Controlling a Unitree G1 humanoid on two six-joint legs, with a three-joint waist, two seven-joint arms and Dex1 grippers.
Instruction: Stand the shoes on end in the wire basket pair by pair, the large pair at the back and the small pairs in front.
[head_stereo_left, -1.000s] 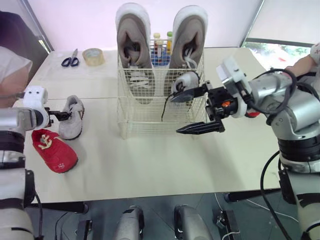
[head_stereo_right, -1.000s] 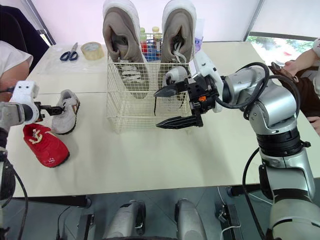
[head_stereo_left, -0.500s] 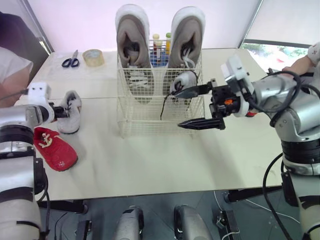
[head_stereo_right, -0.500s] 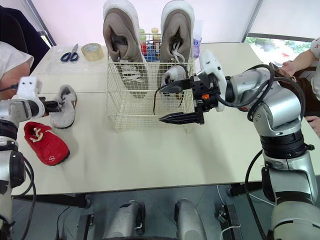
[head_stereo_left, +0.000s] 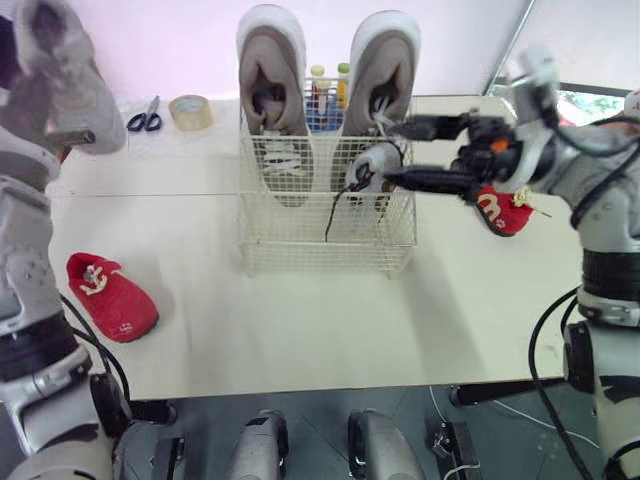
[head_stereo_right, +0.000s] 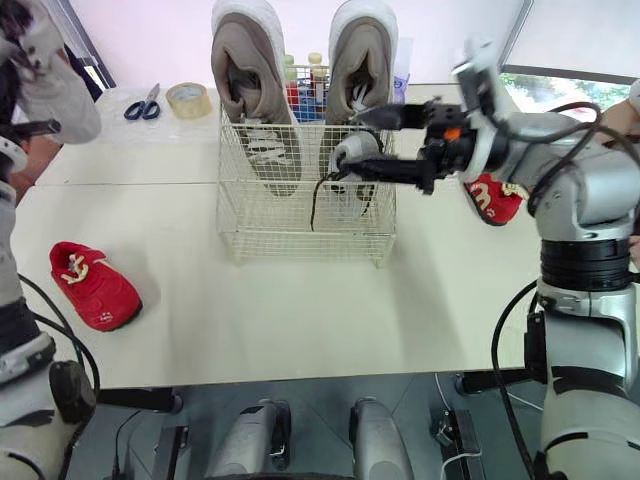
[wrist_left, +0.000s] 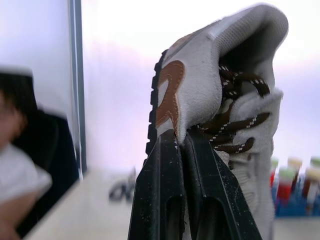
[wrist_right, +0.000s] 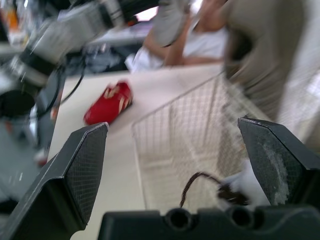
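The only mark that can be read is a white figure like a letter m on the right red shoe (head_stereo_left: 505, 212), which lies on the table (head_stereo_left: 300, 330) well to the right of the wire basket (head_stereo_left: 325, 245). The left red shoe (head_stereo_left: 112, 298) is soft and rounded with a pale lace, and lies well apart from the basket near the table's left edge.

The left end effector (wrist_left: 184, 137) is raised high on the left, its fingers pinched tight on the rim of the raised grey shoe (wrist_left: 210, 75). The wrist view shows that shoe's knit upper, brown side patch and speckled brown laces.

The basket is a white grid of thin wire. Two large grey shoes (head_stereo_left: 272, 70) (head_stereo_left: 385, 65) stand on end at its back, their white soles well above the rim. In front of the right one stands the small grey shoe (head_stereo_left: 368, 165), its dark lace (head_stereo_left: 333, 215) hanging down. The right end effector (head_stereo_left: 392, 153) spreads wide just at it, one finger above and one below.

Scissors (head_stereo_left: 145, 117), a tape roll (head_stereo_left: 190, 110) and capped bottles (head_stereo_left: 325, 90) lie behind.
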